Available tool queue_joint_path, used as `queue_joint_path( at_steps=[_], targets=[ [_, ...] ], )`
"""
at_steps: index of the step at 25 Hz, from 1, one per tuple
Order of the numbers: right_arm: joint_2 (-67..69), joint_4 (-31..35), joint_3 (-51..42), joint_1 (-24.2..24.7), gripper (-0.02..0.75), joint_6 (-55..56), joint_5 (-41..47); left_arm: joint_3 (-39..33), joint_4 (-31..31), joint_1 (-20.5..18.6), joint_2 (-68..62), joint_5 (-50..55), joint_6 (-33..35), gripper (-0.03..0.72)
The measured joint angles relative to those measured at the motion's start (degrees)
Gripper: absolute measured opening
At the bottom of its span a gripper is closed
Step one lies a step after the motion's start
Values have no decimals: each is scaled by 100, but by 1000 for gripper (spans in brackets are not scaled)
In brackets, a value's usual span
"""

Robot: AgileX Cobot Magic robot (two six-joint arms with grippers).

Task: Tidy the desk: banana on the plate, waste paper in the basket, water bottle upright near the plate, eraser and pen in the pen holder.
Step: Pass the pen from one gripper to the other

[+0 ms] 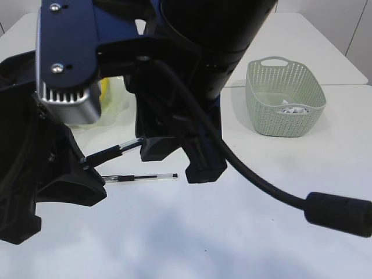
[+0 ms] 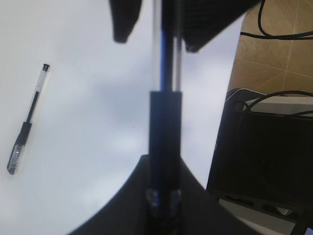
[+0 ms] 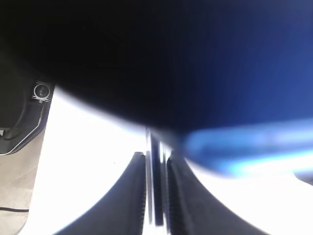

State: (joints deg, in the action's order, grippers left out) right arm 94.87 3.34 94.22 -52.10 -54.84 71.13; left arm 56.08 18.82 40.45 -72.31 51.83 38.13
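Note:
A clear pen (image 1: 110, 152) with a dark grip hangs above the desk (image 1: 232, 232), with my left gripper (image 1: 84, 161) shut on its grip end (image 2: 165, 122). My right gripper (image 1: 174, 152) is open, its fingers (image 2: 124, 19) narrowly either side of the pen's far end (image 3: 157, 186) with a thin gap. A second pen (image 1: 139, 176) lies on the desk beneath them. The waste paper (image 1: 290, 109) is in the basket (image 1: 285, 87). A yellow bit of the banana (image 1: 106, 93) shows behind my left arm. Water bottle, eraser and pen holder are out of view.
Both arms crowd the left and middle of the exterior view, and a black cable (image 1: 261, 186) sweeps to the right. The left wrist view shows the desk's edge with black equipment (image 2: 264, 156) and cables on the floor beyond.

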Motion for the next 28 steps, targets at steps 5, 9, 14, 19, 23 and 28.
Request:
queue_joint_path(
  at_steps=[5,9,14,19,23,28],
  targets=[
    [0,0,0,0,126,0,0,0,0,0,0,25,-9,38],
    [0,0,0,-9,78,-24,13,0,-25,0,0,37,-9,38],
    [0,0,0,-9,53,-81,21,0,-38,0,0,49,-9,38],
    [0,0,0,-9,51,-90,26,0,-38,0,0,49,1,38],
    [0,0,0,-9,51,-90,26,0,-38,0,0,49,1,38],
    [0,0,0,-9,50,-90,26,0,-47,0,0,49,1,40]
  ],
)
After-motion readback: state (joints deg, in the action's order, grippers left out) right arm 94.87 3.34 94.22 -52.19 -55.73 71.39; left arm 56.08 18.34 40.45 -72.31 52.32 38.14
